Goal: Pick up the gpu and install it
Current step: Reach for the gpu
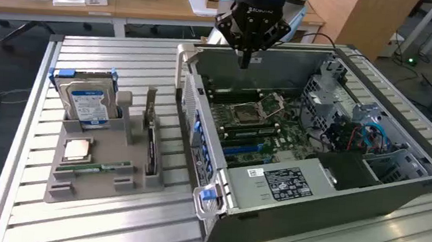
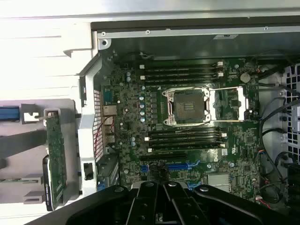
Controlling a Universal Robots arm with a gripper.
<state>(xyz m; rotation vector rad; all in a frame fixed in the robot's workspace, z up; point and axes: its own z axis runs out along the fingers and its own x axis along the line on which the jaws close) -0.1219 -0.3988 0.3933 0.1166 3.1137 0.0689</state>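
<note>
Gripper closed on nothing, hanging over the open computer case.
We see its fingers pressed together above the motherboard, holding no part. The gpu stands on edge in the grey holder tray just beside the case, on the exterior view's left, with 1 hard drive upright further along that tray.

one brand name legible above the open computer case
white lettering on the gripper reads like "robotiq"; print on the hard drive label and on the black sticker inside the case is too small to read.
</note>
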